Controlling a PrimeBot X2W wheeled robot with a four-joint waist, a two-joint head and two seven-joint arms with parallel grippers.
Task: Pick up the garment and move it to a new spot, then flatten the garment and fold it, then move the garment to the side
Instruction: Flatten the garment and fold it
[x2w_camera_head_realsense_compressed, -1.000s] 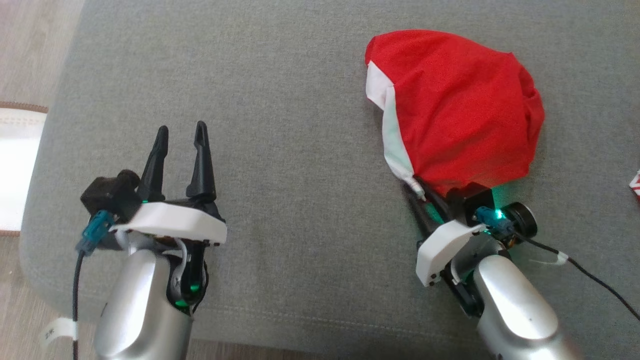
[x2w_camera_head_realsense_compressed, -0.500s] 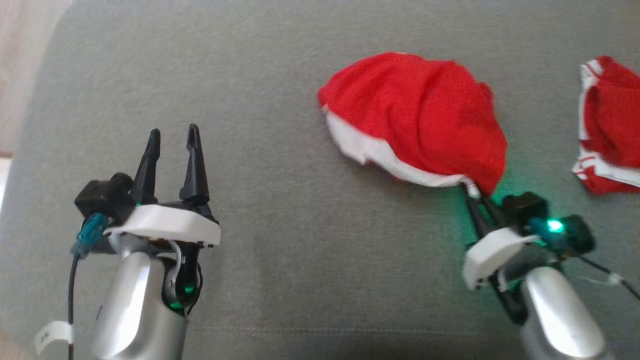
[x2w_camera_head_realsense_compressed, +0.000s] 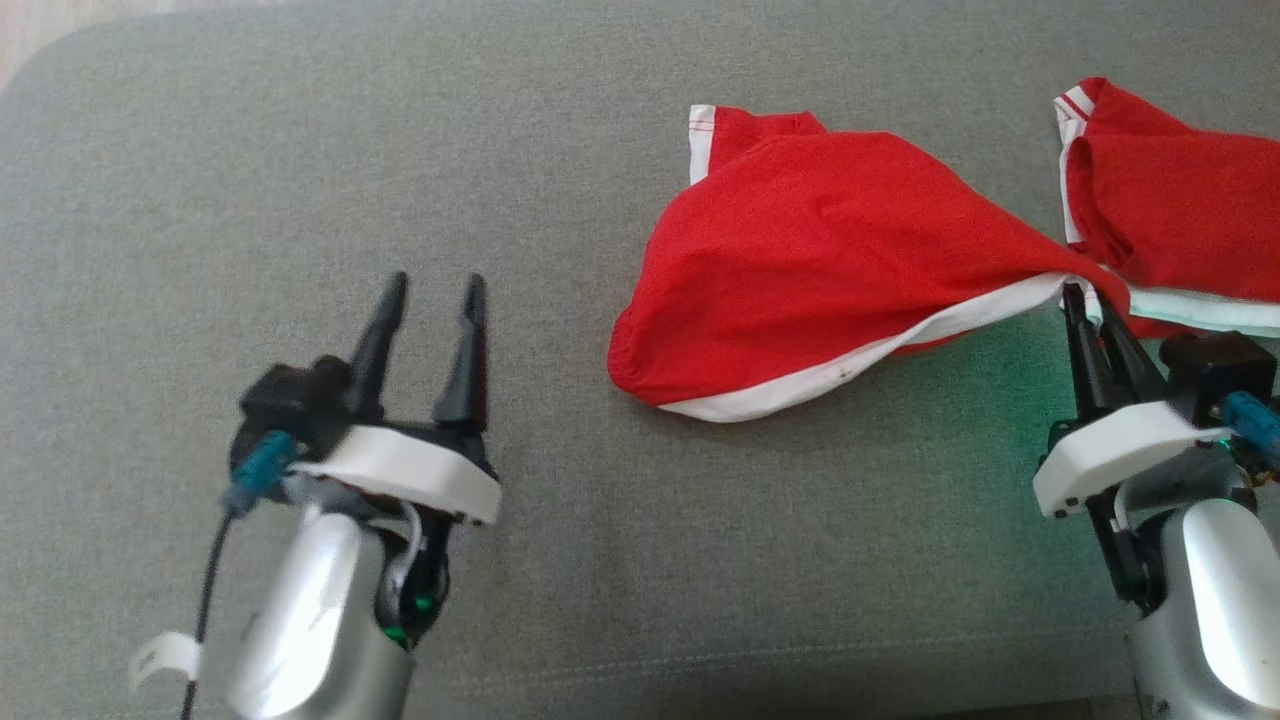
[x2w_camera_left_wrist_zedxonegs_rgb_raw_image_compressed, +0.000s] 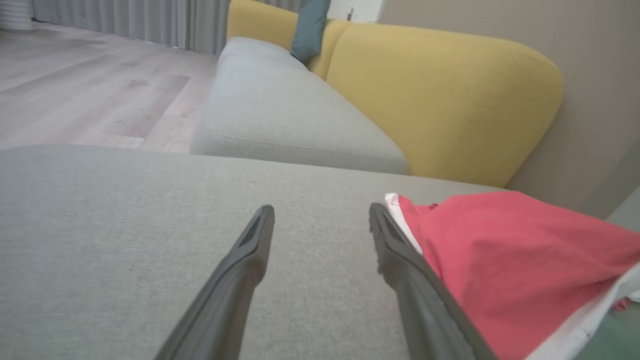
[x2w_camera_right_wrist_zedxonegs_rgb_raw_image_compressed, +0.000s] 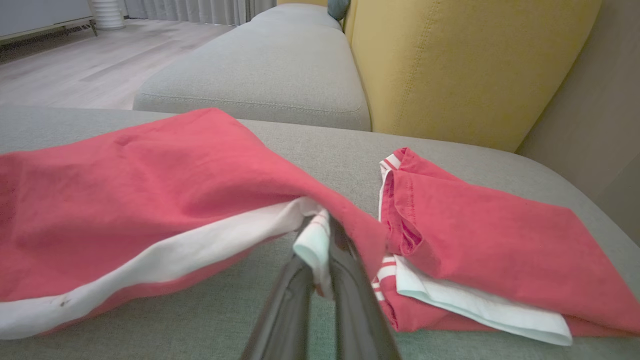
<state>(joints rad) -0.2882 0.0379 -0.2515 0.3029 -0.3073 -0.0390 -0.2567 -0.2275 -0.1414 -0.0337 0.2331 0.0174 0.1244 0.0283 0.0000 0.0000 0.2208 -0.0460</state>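
Note:
The garment (x2w_camera_head_realsense_compressed: 820, 270) is red with a white band along its near edge, and it lies stretched over the grey cushion (x2w_camera_head_realsense_compressed: 560, 150). Its right end is drawn to a point at my right gripper (x2w_camera_head_realsense_compressed: 1080, 292), which is shut on the white band. In the right wrist view the right gripper (x2w_camera_right_wrist_zedxonegs_rgb_raw_image_compressed: 324, 220) pinches that band, and the garment (x2w_camera_right_wrist_zedxonegs_rgb_raw_image_compressed: 125, 200) spreads to the left. My left gripper (x2w_camera_head_realsense_compressed: 432, 284) is open over bare cushion, left of the garment. From the left wrist, the left gripper (x2w_camera_left_wrist_zedxonegs_rgb_raw_image_compressed: 321, 211) has nothing between its fingers, and the garment (x2w_camera_left_wrist_zedxonegs_rgb_raw_image_compressed: 505, 260) lies to the right.
A second red and white cloth (x2w_camera_head_realsense_compressed: 1170, 200) lies folded at the cushion's right end, close to my right gripper, and appears as the folded cloth (x2w_camera_right_wrist_zedxonegs_rgb_raw_image_compressed: 490, 250). A yellow backrest (x2w_camera_right_wrist_zedxonegs_rgb_raw_image_compressed: 450, 60) rises behind. Another grey cushion (x2w_camera_left_wrist_zedxonegs_rgb_raw_image_compressed: 280, 115) and wooden floor (x2w_camera_left_wrist_zedxonegs_rgb_raw_image_compressed: 75, 90) lie beyond.
The head camera has turned. My right gripper has pulled the garment's band toward the right, and the bunched garment has stretched out long. The left gripper stays open.

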